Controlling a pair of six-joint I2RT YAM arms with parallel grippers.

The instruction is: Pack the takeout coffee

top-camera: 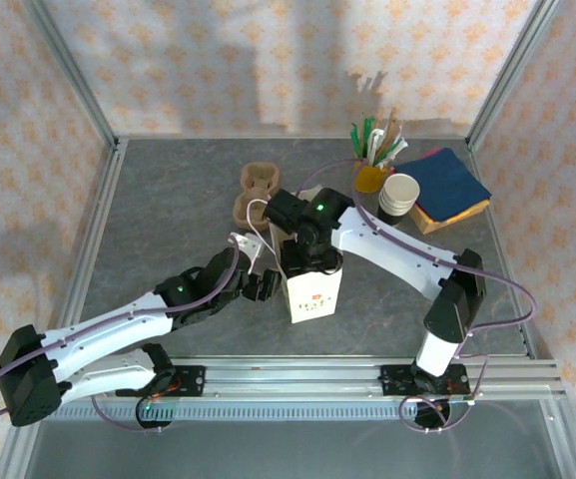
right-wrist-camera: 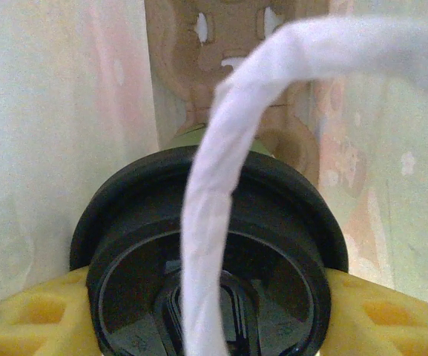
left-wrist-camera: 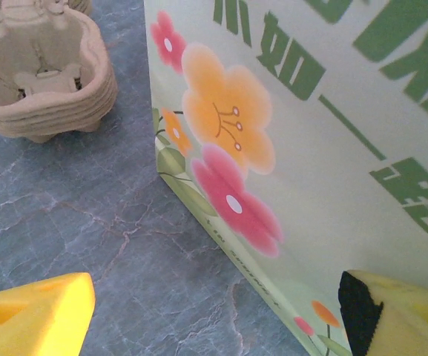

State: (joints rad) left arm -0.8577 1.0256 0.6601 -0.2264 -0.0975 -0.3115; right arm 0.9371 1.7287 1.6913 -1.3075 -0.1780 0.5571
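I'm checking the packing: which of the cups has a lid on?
The coffee cup with the black lid, held by the right hand in the paper bag. The stacked white cups and the yellow cup of straws are open-topped.

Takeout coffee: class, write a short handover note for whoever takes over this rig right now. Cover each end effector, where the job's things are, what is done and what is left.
Left end effector: open, low beside the paper bag, gripping nothing.
Right end effector: shut on the takeout coffee, reaching down into the bag. The bag's white handle crosses in front of the black lid.
Done: the cup is inside the bag, though I cannot tell whether it rests on the bottom.
Left: probably set it down, release it, and withdraw without catching the handle.
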